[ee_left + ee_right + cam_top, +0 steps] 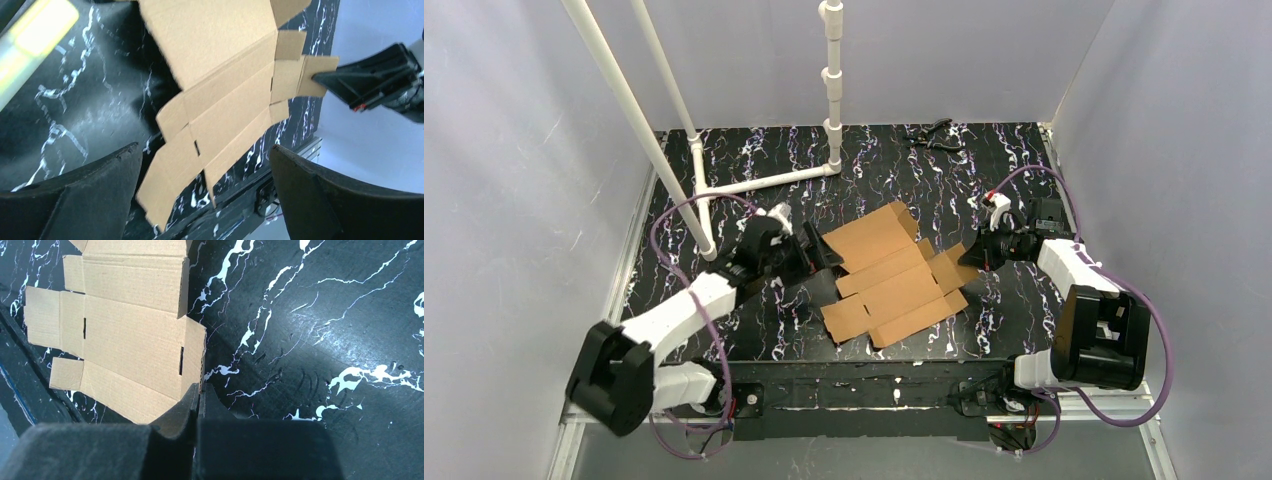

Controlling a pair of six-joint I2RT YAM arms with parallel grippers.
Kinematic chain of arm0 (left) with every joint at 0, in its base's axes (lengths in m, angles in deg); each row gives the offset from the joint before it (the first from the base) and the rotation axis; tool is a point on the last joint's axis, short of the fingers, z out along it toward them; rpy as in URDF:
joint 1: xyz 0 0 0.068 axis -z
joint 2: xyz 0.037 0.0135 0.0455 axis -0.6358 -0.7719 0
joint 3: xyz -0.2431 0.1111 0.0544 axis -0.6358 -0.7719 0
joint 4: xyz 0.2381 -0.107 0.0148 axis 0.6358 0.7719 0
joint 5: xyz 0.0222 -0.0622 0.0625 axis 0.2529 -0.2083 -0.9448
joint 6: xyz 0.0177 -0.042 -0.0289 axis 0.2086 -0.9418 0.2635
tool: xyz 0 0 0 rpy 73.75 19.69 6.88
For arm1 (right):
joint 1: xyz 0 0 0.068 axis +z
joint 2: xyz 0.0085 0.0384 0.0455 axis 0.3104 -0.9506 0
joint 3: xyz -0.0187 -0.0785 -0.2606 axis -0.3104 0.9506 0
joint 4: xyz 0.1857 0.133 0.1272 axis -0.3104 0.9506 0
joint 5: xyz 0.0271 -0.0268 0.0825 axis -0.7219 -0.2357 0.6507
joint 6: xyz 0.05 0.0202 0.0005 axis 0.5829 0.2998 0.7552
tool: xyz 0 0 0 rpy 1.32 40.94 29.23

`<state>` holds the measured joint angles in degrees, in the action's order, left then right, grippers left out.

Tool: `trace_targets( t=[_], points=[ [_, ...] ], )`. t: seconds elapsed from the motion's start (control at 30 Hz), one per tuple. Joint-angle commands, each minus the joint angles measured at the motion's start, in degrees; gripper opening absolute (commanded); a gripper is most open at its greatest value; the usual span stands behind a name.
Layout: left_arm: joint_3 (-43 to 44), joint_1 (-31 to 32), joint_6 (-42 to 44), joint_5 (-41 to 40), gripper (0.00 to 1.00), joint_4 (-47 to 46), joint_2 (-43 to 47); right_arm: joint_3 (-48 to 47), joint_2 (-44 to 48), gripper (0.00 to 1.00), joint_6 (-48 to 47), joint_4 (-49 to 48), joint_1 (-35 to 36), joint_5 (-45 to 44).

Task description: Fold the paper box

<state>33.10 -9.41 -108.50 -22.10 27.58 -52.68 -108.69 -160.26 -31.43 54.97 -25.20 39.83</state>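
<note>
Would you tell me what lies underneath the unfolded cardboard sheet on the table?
Around the paper box, only the black marbled table shows, so it seems to lie on that. Anything beneath the cardboard is covered. The right gripper pinches its edge flap.

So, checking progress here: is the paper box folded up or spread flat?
Spread: the paper box lies as an open sheet on the table, panels unfolded; the right gripper pinches one side flap.
</note>
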Motion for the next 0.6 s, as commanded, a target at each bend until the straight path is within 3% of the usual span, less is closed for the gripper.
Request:
trace_targets(
  t=[0.0,0.17,0.4,0.47,0.57],
  points=[
    [10.6,-0.6,-2.1,-0.5,0.98,5.1,-11.3,-1.6,1.5,0.02,-1.4,-0.1,-0.1,2.8],
    [16.4,-0.7,-5.0,-0.7,0.9,3.3,-22.3,-1.7,1.1,0.02,-1.3,-0.2,-0.2,2.9],
    [18.3,-0.7,-7.8,-1.5,0.75,2.5,-29.2,-1.9,0.7,0.02,-0.7,-0.6,-0.2,2.9],
    [18.5,-0.7,-8.6,-0.5,0.64,-0.4,-31.0,-2.0,0.2,0.02,-0.5,-0.6,-0.1,2.8],
    [20.0,-0.4,-9.0,0.8,0.35,-1.0,-32.5,-2.1,-0.2,0.02,-0.4,-0.6,-0.2,2.3]
  ],
)
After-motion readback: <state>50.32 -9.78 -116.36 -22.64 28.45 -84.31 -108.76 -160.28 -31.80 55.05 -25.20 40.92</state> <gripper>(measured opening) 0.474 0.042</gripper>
